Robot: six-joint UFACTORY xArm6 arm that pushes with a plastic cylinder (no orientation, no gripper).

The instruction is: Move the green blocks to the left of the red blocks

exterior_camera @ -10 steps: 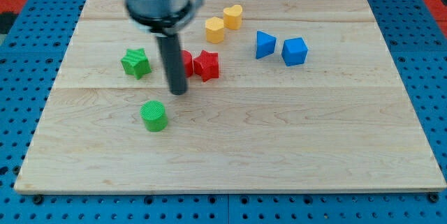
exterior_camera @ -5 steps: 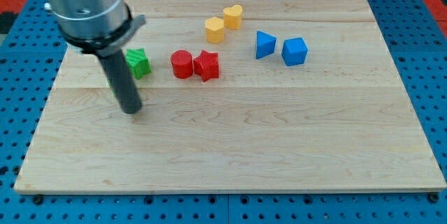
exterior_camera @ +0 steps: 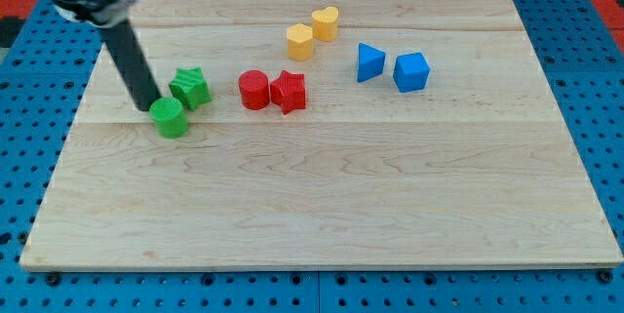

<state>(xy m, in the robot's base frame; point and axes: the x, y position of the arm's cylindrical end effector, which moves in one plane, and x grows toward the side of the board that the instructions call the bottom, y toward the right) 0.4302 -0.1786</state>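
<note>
My tip (exterior_camera: 146,106) rests on the board at the view's left, touching the upper left side of the green cylinder (exterior_camera: 170,118). The green star (exterior_camera: 190,88) sits just up and to the right of that cylinder, close to the rod. The red cylinder (exterior_camera: 254,90) and the red star (exterior_camera: 288,92) stand side by side to the right of both green blocks, near the board's middle.
Two yellow blocks (exterior_camera: 300,41) (exterior_camera: 325,23) sit at the view's top centre. A blue triangular block (exterior_camera: 369,61) and a blue cube (exterior_camera: 410,71) lie right of them. The wooden board (exterior_camera: 390,206) lies on a blue perforated table.
My tip swung left from beside the red cylinder, then up toward the view's top left. The green cylinder moved left and up, ending next to the green star.
</note>
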